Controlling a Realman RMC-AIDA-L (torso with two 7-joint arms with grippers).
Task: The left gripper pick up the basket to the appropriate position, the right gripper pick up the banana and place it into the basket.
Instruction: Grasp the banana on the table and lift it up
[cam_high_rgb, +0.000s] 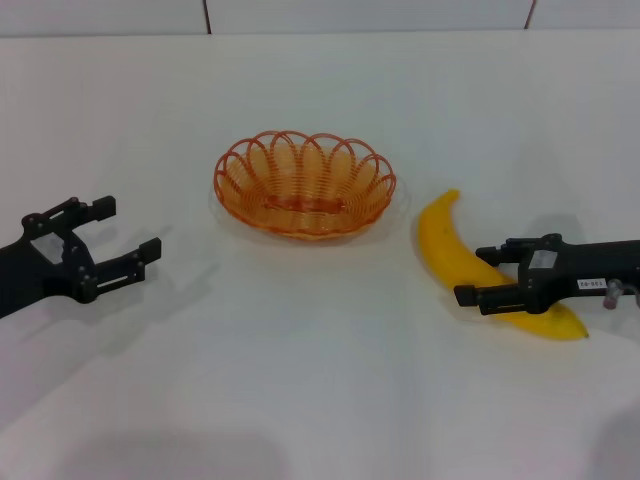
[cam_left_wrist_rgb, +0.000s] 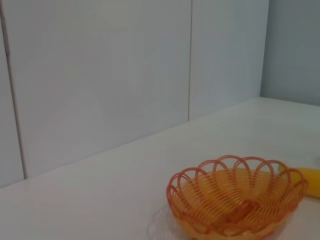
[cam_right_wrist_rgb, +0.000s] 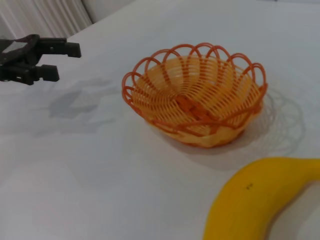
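Note:
The orange wire basket (cam_high_rgb: 305, 185) stands empty on the white table, in the middle. It also shows in the left wrist view (cam_left_wrist_rgb: 235, 197) and the right wrist view (cam_right_wrist_rgb: 195, 97). The yellow banana (cam_high_rgb: 445, 235) lies on the table to the basket's right; it also shows in the right wrist view (cam_right_wrist_rgb: 260, 200), and its end shows in the left wrist view (cam_left_wrist_rgb: 311, 181). My left gripper (cam_high_rgb: 128, 228) is open and empty, well to the left of the basket; it shows far off in the right wrist view (cam_right_wrist_rgb: 55, 61). My right gripper (cam_high_rgb: 472, 274) is open, with one finger on each side of the banana's near half.
A white panelled wall (cam_left_wrist_rgb: 125, 75) rises behind the table's far edge. The white table (cam_high_rgb: 300, 380) runs bare in front of the basket and between the two arms.

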